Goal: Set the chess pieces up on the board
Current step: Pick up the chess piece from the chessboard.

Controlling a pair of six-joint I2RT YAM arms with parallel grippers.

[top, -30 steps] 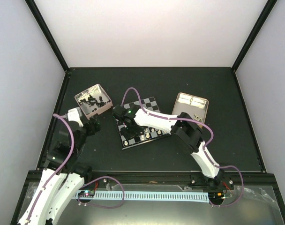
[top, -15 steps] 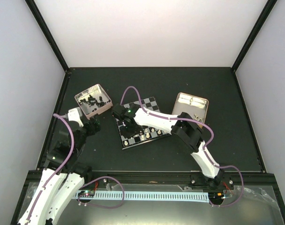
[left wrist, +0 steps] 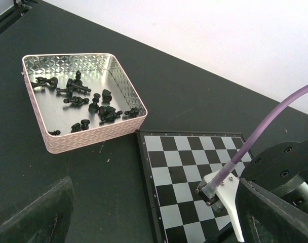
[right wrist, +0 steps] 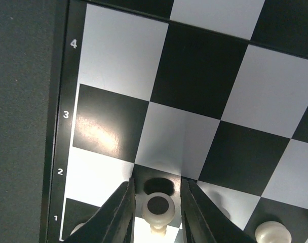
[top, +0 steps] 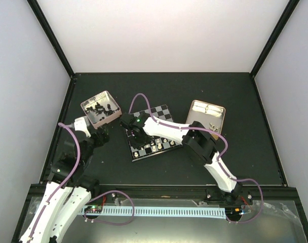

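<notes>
The right claw [right wrist: 158, 215] hangs over the near left corner of the small square chessboard with black and silvery-grey checks [right wrist: 209, 66]. Its fingers [right wrist: 121, 212] stand narrowly apart astride one upright round-headed cream-white chess piece [right wrist: 159, 206], with a thin dark gap on either side. The piece stands near the rank marks 1 and 2. A second cream-white piece [right wrist: 272, 233] stands to its right. In the top view, a row of cream-white chess pieces [top: 154, 148] lines the board's near edge. The left claw [left wrist: 154, 202] hovers over the black table [top: 194, 86] just left of the board, its fingers wide apart and holding nothing. Farther back, off the board's far left corner, a pinkish square metal tray [left wrist: 88, 136] holds the tumbled black chess pieces [left wrist: 88, 98]. A tan square metal tin [top: 194, 107] lies to the board's right.
</notes>
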